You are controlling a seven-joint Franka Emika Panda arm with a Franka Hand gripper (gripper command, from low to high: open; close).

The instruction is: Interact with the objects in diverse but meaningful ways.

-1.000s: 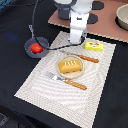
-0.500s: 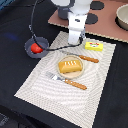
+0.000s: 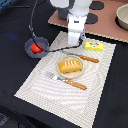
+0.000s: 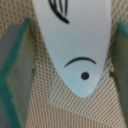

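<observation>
Woven placemat (image 4: pixel 45 65) — white fish (image 4: pixel 75 45) between gripper (image 4: pixel 67 65) fingers.

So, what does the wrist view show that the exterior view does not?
Only the wrist view shows the white fish-shaped piece with its drawn eye and curved line, lying between the two pincer fingers. Only the exterior view shows the bread loaf, the tomato in its dark bowl, the yellow block, the fork and the knife. Both show the woven placemat.
</observation>
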